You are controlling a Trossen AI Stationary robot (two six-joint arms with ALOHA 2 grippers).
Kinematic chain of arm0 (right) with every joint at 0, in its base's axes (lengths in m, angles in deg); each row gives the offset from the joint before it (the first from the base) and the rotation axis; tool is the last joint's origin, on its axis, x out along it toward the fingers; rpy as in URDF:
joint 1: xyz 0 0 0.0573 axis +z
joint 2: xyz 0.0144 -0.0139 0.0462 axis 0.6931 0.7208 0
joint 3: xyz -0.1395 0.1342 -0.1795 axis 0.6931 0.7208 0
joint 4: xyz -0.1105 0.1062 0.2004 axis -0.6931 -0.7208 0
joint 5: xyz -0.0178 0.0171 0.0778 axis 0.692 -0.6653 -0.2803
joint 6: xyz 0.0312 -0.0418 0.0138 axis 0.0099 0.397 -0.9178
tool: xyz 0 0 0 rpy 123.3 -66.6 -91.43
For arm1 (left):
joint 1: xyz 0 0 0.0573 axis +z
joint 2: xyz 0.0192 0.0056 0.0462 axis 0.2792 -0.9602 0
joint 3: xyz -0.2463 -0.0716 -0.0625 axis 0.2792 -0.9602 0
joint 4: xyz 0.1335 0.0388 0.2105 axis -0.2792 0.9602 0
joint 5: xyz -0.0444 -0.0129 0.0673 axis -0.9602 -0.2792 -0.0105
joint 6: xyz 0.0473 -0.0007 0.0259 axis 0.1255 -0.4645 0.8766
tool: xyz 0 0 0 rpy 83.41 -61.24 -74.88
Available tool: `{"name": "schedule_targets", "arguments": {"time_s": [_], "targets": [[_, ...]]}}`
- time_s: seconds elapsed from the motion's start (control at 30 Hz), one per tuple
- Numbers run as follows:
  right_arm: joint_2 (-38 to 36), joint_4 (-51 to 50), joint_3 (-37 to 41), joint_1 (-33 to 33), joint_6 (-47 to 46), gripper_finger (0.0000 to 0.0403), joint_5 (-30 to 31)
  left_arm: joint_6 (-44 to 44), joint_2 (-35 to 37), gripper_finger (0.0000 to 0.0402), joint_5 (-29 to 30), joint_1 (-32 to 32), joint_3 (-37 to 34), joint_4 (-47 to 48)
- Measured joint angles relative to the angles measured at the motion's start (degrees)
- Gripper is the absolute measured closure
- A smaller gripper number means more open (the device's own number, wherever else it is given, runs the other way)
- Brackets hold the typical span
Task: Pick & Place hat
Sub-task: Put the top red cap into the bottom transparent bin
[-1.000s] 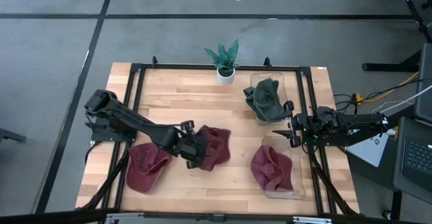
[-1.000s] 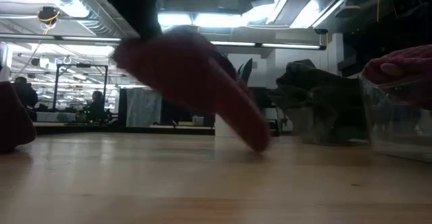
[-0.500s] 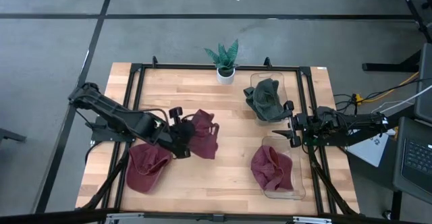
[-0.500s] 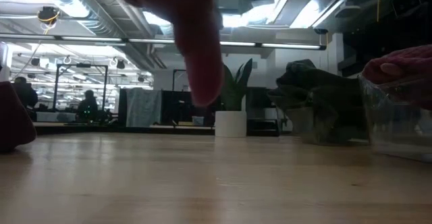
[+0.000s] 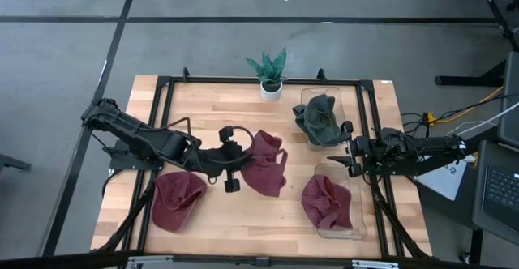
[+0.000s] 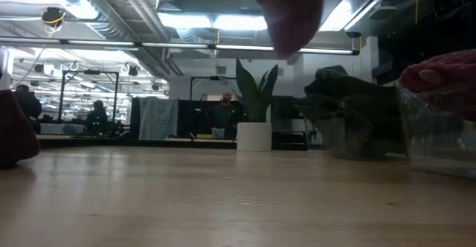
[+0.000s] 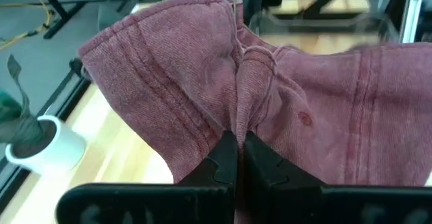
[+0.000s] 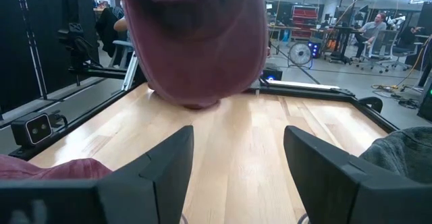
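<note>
A maroon hat hangs in the air over the table's middle, carried by my left gripper, which is shut on it. The low view shows only the lower tip of that hat, well above the wood. My right gripper waits open at the right side, between the two clear bins, and the hat hangs in front of it. A second maroon hat lies flat on the table near the left front. A third maroon hat rests inside the near clear bin. My left gripper pinches a bunched fold of the maroon hat's cloth between its two fingers. The fingers come slanting down from the table's left. The hat is lifted clear and droops slack beyond and below the fingertips.
A dark green hat sits in the far clear bin. A small potted plant stands at the far edge. Bare wood lies under the carried hat and along the near middle. A black frame rail borders the right side.
My left gripper, shut on the maroon hat throughout, rose and pulled back left, then swung toward the table's right. The hat, whose lower edge touched the wood a second ago, is now lifted clear and has travelled right, toward the bins.
</note>
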Motion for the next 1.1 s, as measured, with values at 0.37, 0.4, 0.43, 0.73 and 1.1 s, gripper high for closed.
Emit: {"name": "schedule_targets", "arguments": {"time_s": [0.37,0.4,0.43,0.73,1.1], "targets": [[0.02,-0.02,0.0,-0.01,0.0,0.0174,0.0,0.02,-0.04,0.0398,-1.03,2.79,0.0,-11.56],[0.0,-0.01,0.0,0.0,0.0,0.0174,0.01,0.02,-0.06,0.0398,-1.04,3.16,0.0,-12.78],[0.01,0.0,0.0,-0.01,-0.01,0.0174,0.0,0.01,-0.07,0.0398,-1.03,3.53,0.0,-13.98],[0.01,0.0,0.0,-0.01,0.0,0.0174,0.0,-1.11,-2.47,0.0398,-1.52,6.37,0.07,-23.6],[0.01,-0.01,0.0,-0.01,-0.02,0.0174,0.0,-2.9,-12.6,0.0398,-7.29,7.02,0.09,-41.52]]}}
